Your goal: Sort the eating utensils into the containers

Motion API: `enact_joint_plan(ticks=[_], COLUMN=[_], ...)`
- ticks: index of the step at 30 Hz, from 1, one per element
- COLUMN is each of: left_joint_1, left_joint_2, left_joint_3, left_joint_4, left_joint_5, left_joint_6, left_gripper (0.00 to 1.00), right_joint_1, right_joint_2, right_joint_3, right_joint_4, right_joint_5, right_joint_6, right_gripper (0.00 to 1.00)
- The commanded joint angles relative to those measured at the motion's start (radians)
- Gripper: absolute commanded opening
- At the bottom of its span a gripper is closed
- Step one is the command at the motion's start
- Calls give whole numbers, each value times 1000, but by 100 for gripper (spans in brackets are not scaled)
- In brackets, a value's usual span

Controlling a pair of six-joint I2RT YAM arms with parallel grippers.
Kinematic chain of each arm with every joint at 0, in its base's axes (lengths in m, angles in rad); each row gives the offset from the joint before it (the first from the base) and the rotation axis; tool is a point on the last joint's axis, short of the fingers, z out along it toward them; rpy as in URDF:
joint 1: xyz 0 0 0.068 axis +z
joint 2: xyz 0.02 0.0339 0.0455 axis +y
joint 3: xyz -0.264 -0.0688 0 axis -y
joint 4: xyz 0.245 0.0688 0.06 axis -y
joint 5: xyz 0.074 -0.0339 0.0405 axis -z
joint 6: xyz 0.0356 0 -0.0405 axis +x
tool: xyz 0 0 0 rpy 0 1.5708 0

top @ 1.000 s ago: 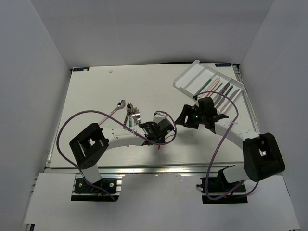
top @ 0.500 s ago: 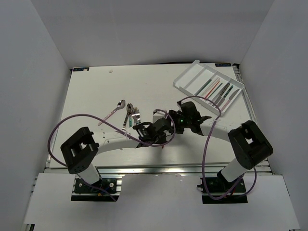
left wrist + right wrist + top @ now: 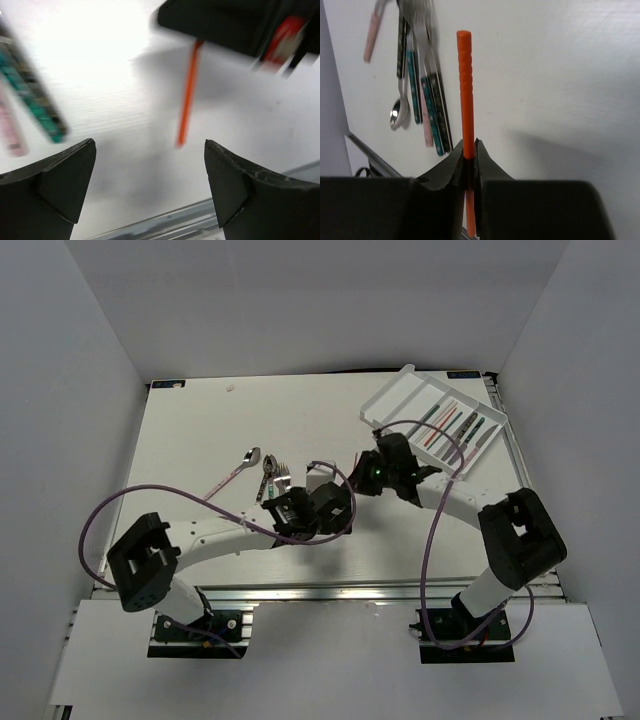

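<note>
The right end effector (image 3: 468,152) is clamped tight on an orange chopstick (image 3: 464,85) near the middle of the desk (image 3: 190,430), and the stick pokes out well past its tips. The left end effector (image 3: 149,150) sits just beside it at about 8 o'clock, jaws spread wide with nothing between them. A loose cluster of spoons and forks (image 3: 268,476) lies at its 11 o'clock, and the white tray (image 3: 390,398), with several utensils in its compartments, sits at the desk's 1 o'clock corner.

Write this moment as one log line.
right gripper: shut on thin orange chopstick | left gripper: open, empty | white plastic tray: holds utensils
</note>
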Motion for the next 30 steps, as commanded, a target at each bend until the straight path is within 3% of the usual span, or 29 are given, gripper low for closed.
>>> enact_joint_plan(ticks=[1,5,9,15,18,30], left_joint_1=[-4,-2,13,84,171,227], left_joint_2=[-115,-184,-240,-342,-336,-336], left_joint_3=[77,166,201,108,65,40], left_joint_4=[-182,-408,-587,-542,-520,-490], left_joint_5=[-188,-418,-565,-554,-505,-561], left_joint_6=[31,34,22,76,119,223], left_gripper=[98,98,98,98,98,98], right_joint_1=[-94,-291,-433,-545,-571,-639], right_joint_2=[-3,66,265,582,680,686], right_joint_3=[90,255,497,992,1132,1095], right_joint_4=[-58,-144,-245,-464,-556,-530], right_joint_5=[46,89,123,164,173,173], right_joint_6=[-51,-82,-95,-137,-145,-161], right_gripper=[0,0,0,0,0,1])
